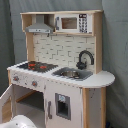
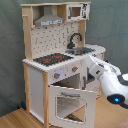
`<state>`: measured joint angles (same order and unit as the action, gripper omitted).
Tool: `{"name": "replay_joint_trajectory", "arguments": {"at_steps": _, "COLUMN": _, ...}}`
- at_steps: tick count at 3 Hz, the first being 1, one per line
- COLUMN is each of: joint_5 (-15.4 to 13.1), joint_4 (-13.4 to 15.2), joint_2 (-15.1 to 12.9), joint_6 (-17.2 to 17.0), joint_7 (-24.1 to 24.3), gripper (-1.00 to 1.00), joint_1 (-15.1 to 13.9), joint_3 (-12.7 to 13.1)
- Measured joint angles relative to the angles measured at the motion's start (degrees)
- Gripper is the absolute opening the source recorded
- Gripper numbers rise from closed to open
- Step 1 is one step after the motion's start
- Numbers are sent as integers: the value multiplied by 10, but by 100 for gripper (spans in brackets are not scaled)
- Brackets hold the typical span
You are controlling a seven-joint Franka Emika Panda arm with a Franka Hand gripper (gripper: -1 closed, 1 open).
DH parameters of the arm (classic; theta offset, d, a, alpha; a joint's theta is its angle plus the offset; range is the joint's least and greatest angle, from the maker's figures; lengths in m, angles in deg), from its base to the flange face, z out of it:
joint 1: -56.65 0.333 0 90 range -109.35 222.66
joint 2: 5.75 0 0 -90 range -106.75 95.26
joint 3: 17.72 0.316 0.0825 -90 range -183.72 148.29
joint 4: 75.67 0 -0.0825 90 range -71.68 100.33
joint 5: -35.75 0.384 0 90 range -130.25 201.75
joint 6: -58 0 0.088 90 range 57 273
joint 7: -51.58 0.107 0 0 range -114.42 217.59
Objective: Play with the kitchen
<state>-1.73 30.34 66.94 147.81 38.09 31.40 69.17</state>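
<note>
White toy kitchen (image 2: pixel 50 75) has its oven door (image 2: pixel 70 102) open; arm (image 2: pixel 102 75) beside it, fingers hidden, cannot tell.

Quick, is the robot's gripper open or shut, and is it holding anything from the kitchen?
Gripper: cannot be told. Only the arm shows beside the kitchen.

One kitchen (image 1: pixel 60 75), one faucet (image 1: pixel 85 58), one microwave (image 1: pixel 74 22), one hood (image 1: pixel 39 27).
</note>
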Motion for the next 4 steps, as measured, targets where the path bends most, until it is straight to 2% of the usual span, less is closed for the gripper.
{"name": "replay_joint_trajectory", "arguments": {"at_steps": 1, "joint_5": -21, "joint_4": -6, "joint_2": 47, "joint_6": 25, "joint_7": 4, "gripper": 100, "joint_1": 0, "joint_3": 2}}
{"name": "replay_joint_trajectory", "arguments": {"at_steps": 2, "joint_5": -35, "joint_4": -6, "joint_2": 86, "joint_6": 71, "joint_7": 10, "gripper": 100, "joint_1": -1, "joint_3": 2}}
{"name": "replay_joint_trajectory", "arguments": {"at_steps": 3, "joint_5": -43, "joint_4": -5, "joint_2": 111, "joint_6": 130, "joint_7": 18, "gripper": 100, "joint_1": -5, "joint_3": 2}}
{"name": "replay_joint_trajectory", "arguments": {"at_steps": 4, "joint_5": -44, "joint_4": -3, "joint_2": 119, "joint_6": 194, "joint_7": 23, "gripper": 100, "joint_1": -12, "joint_3": 2}}
